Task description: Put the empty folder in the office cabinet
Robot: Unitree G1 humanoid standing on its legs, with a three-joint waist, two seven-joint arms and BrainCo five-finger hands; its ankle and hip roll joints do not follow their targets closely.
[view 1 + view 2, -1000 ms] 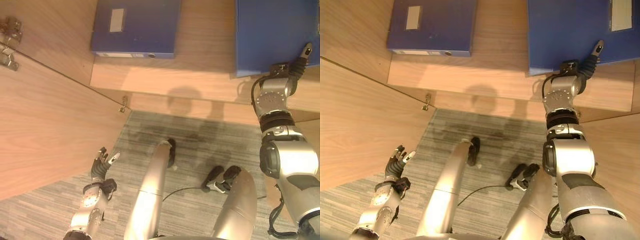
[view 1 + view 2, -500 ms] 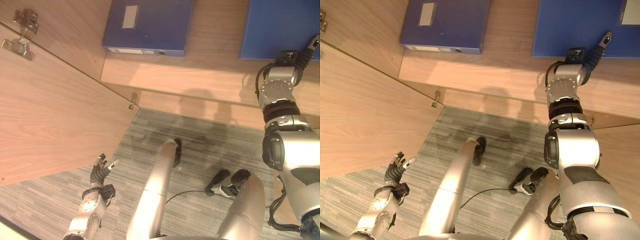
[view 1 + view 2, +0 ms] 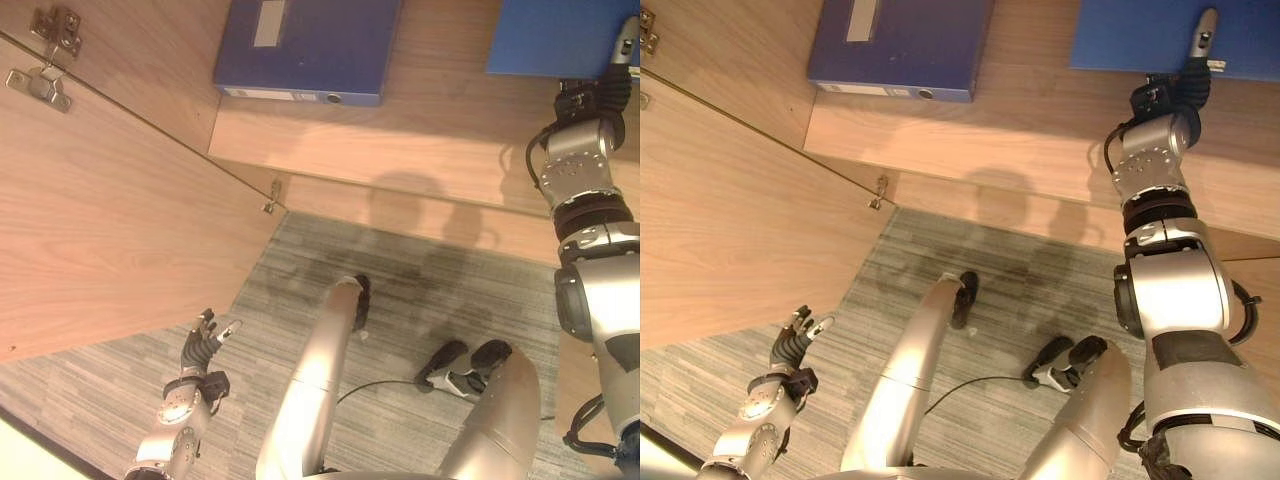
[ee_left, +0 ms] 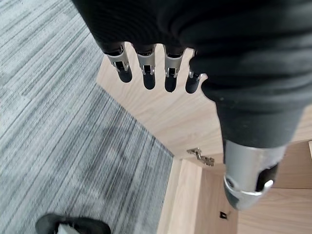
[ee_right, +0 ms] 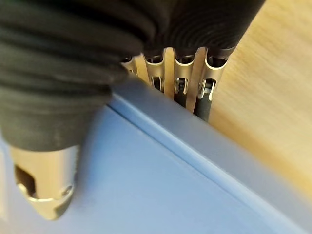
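A blue folder (image 3: 548,36) lies flat on the cabinet shelf (image 3: 400,140) at the far right. Its near edge sits well back from the shelf's front edge. My right hand (image 3: 1178,92) reaches up to that near edge. Its thumb (image 3: 1203,30) lies on the folder's top face. In the right wrist view the fingers (image 5: 180,80) run down behind the folder's (image 5: 146,185) side, with their tips hidden. My left hand (image 3: 201,345) hangs low at the left over the carpet, fingers spread and holding nothing.
A second, darker blue folder (image 3: 305,45) lies on the same shelf to the left. The open cabinet door (image 3: 90,200) with metal hinges (image 3: 45,50) stands on the left. Grey carpet (image 3: 420,280) lies below the cabinet front.
The blue folder has slid deeper onto the shelf, and my right arm has stretched farther in with it. The camera has shifted. My left hand has stayed low and open.
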